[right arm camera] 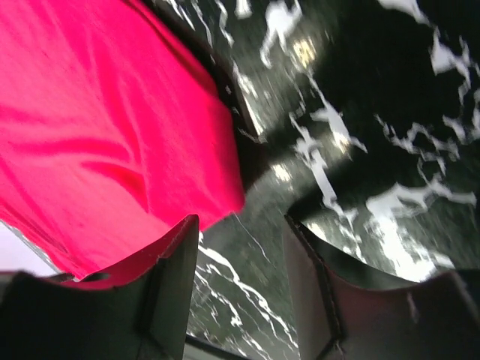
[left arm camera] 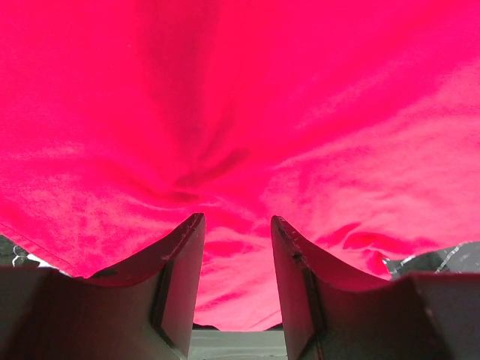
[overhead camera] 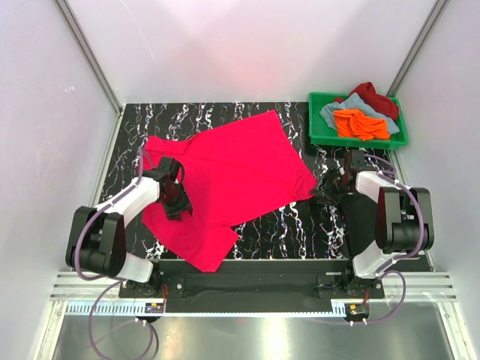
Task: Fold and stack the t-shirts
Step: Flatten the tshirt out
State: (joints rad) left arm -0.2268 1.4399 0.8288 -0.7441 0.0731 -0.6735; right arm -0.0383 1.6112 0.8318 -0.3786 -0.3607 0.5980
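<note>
Pinkish-red t-shirt [overhead camera: 232, 172] spread nearly flat and skewed across the black marbled counter [overhead camera: 300, 225], no fold in it yet. Judged early in the task: only a black t-shirt folded, at the near right, nothing stacked. Left to do, by the look of it: fold this one, set it down on the folded black t-shirt, then the same for the orange t-shirt [overhead camera: 360, 124], grey-blue t-shirt [overhead camera: 330, 112] and dark red t-shirt [overhead camera: 375, 99], all crumpled together in the green crate [overhead camera: 356, 143] at the far right corner. Left gripper [overhead camera: 178, 201] extended forward and inward from its base, low over the near-left part of the spread shirt, close to a sleeve. Jaws parted, nothing seen pinched between them, only cloth beyond, puckered just ahead. Resting on the fabric or just above it: cannot tell. Right gripper [overhead camera: 328, 187] angled in toward the centre, low at the shirt's right-hand corner. Jaws likewise parted, bare counter in the gap, cloth corner just beside the jaw on that side, not gripped. Probable need before any fold: a hold on the cloth at both sides.
</note>
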